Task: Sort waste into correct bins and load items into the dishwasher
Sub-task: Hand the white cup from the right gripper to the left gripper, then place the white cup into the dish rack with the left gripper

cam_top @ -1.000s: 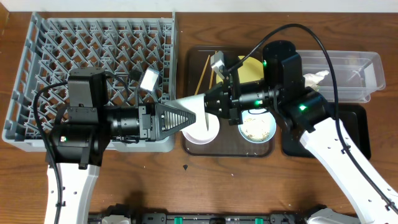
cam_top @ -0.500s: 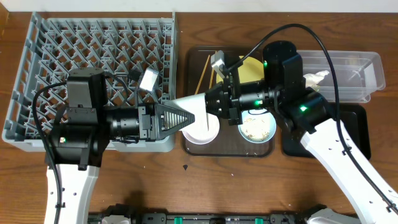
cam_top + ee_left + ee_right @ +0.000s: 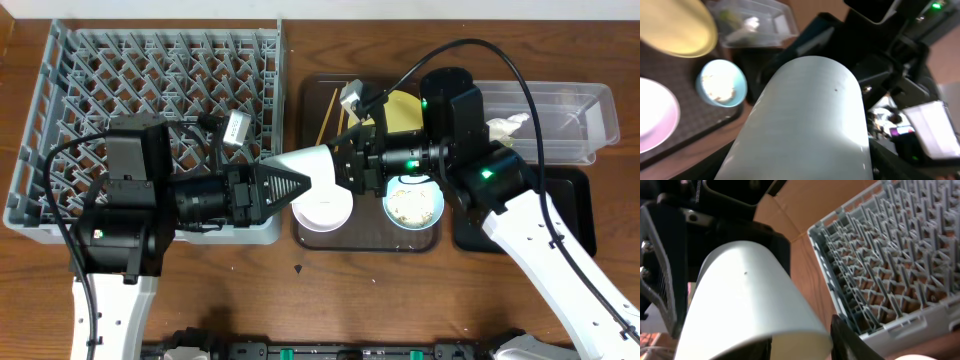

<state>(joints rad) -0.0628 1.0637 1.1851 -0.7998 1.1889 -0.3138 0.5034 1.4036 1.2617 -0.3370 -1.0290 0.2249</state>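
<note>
Cup (image 3: 312, 170) bridges left claw (image 3: 296, 186) and right claw (image 3: 342, 166), fingertips hidden.

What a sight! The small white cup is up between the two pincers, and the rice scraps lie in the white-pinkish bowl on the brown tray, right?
Not quite: the overhead view shows the whitish rice scraps in the round light blue bowl, not the white-pinkish bowl beside it. The small white cup is indeed up between the left pincer and right pincer.

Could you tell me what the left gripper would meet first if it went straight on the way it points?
The white cup sits at the left gripper's tips; just beyond, it would probably hit the right gripper, though depth is unclear.
</note>
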